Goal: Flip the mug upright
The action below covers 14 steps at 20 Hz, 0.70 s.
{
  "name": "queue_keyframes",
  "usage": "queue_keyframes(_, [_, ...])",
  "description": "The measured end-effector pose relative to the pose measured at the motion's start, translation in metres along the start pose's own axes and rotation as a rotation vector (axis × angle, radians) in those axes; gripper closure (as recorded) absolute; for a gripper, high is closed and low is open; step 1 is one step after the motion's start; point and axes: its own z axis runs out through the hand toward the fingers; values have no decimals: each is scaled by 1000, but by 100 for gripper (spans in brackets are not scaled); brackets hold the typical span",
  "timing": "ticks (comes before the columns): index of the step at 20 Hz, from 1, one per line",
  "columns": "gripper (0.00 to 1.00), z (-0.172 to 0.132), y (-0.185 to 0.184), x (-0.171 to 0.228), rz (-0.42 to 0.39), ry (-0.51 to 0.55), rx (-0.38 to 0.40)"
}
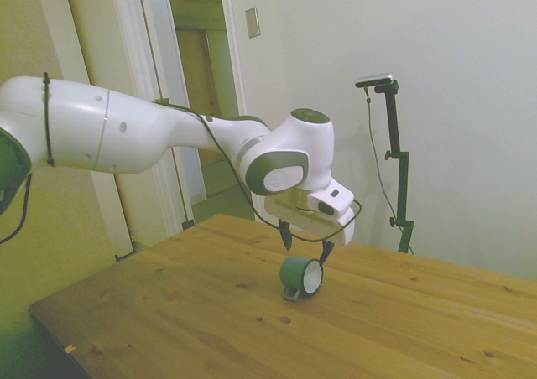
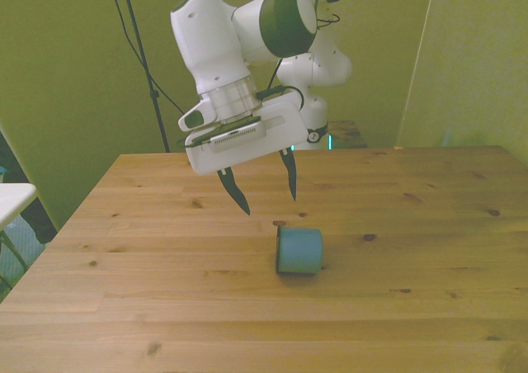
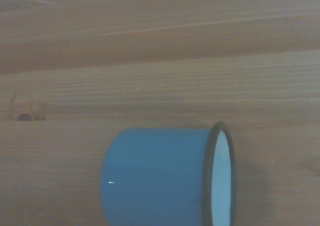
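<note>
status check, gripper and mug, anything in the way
Gripper open, empty, hovering above the mug, not touching. Mug on its side on the table, handle against the wood. Nothing in the way.

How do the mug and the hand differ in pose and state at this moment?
The mug lies on its side on the table; the hand hangs in the air above it, apart from it. The mug's mouth faces sideways, white inside showing in the side view; the hand's dark fingers point down, spread open and empty. The mug is teal, the hand white. Both sit over the table's middle.
</note>
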Motion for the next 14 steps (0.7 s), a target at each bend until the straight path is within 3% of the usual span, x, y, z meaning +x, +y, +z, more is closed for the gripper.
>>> queue_keyframes(6, [0,13,-5,25,-9,-72,26])
queue_keyframes(14, [0,58,-10,38,-42,-232,131])
